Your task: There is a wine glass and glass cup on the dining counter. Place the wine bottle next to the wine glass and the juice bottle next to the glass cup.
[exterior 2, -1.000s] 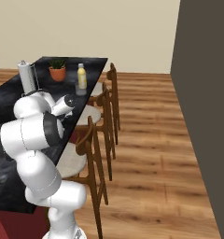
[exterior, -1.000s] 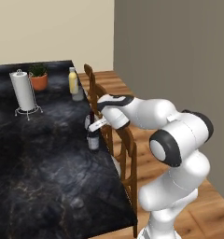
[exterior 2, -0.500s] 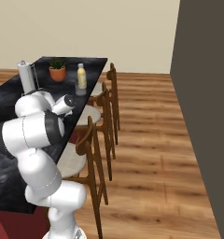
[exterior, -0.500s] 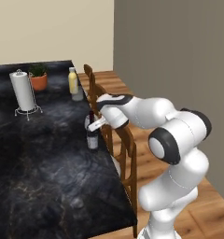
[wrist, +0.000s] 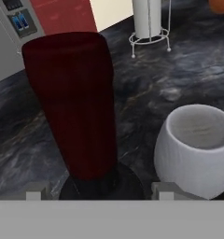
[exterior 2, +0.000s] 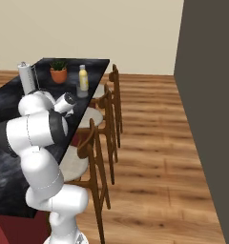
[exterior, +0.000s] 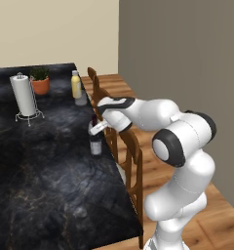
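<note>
1 long dining counter (exterior: 36, 166) with a black marbled top ran down the left of the left base view. 3 wooden chairs (exterior 2: 95, 157) lined its edge. Paper towel holder (exterior: 25, 97) and potted plant (exterior: 40, 81) stood at the far end, well apart from the arm. Juice bottle (exterior: 76, 84) stood just beside the glass cup (exterior: 81, 98) there. Wine bottle (exterior: 95, 139) stood upright on the counter near the edge, just beside the wine glass (wrist: 198, 149), seen close in the hand view. Gripper (exterior: 95, 128) sat at the bottle's dark red neck, 1 fingertip either side; grip could not be told.
</note>
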